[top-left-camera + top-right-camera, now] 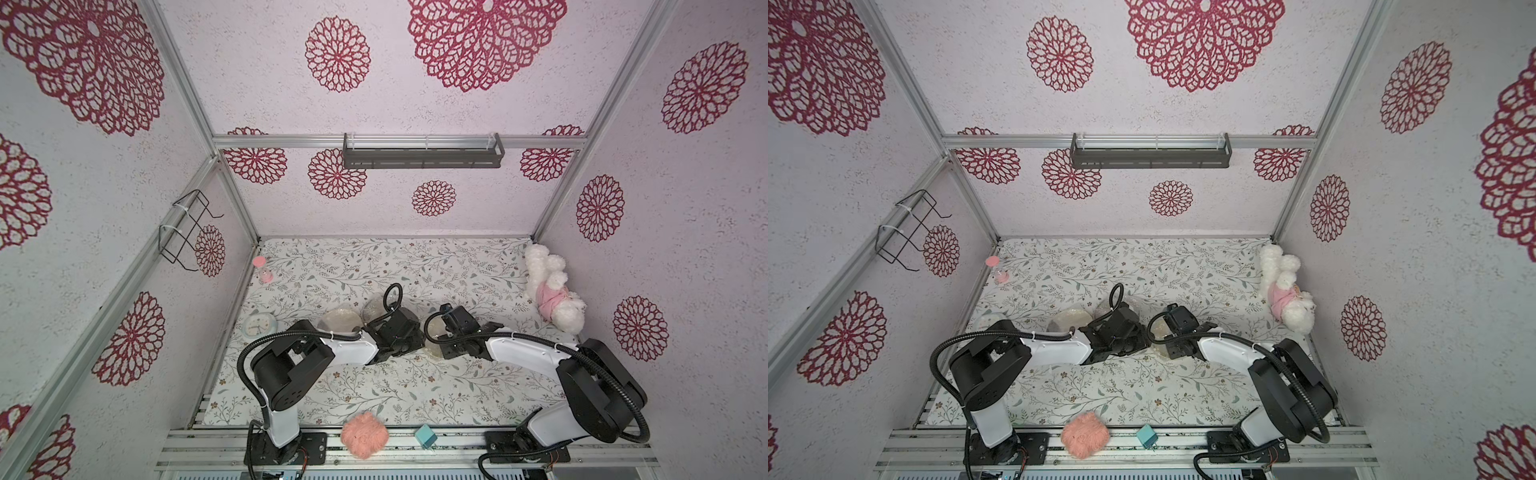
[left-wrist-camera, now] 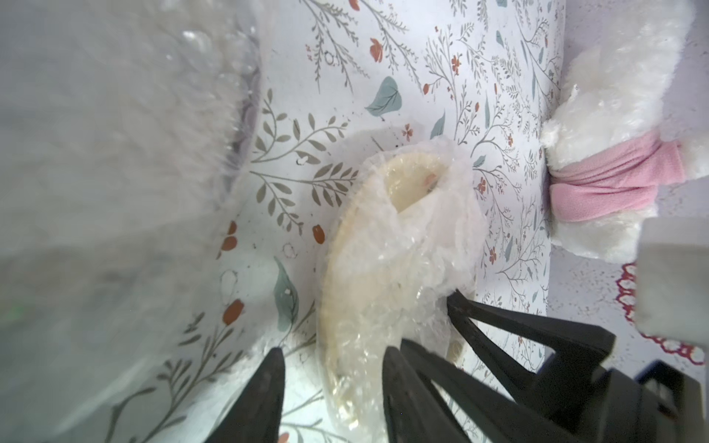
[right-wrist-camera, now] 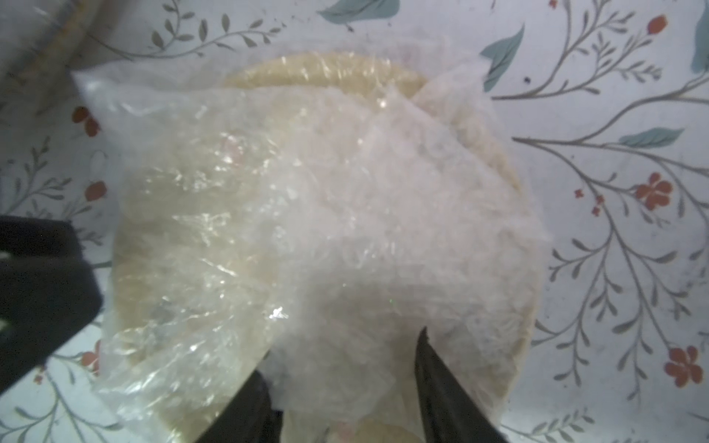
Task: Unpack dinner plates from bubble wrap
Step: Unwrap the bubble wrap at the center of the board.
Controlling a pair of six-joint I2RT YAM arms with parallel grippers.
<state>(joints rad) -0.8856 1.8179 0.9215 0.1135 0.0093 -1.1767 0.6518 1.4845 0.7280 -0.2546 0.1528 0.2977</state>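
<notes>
A pale cream dinner plate (image 3: 307, 69) lies on the flowered table under crinkled bubble wrap (image 3: 307, 211). My right gripper (image 3: 341, 383) is over it, fingers apart, with a loose fold of the wrap between them. In the left wrist view the same plate (image 2: 406, 184) shows through a gap in its wrap (image 2: 383, 268). My left gripper (image 2: 333, 383) is open, and the wrapped rim sits between its fingers without being pinched. In both top views two more wrapped plates (image 1: 340, 322) (image 1: 1104, 309) lie behind the left arm. Both sets of fingertips are hidden there under the wrists.
A white clock (image 1: 259, 326) and a pink hourglass (image 1: 261, 270) stand by the left wall. A white plush toy in pink (image 1: 548, 286) lies at the right wall. A pink fluffy ball (image 1: 365, 434) and a teal cube (image 1: 426, 435) rest on the front rail.
</notes>
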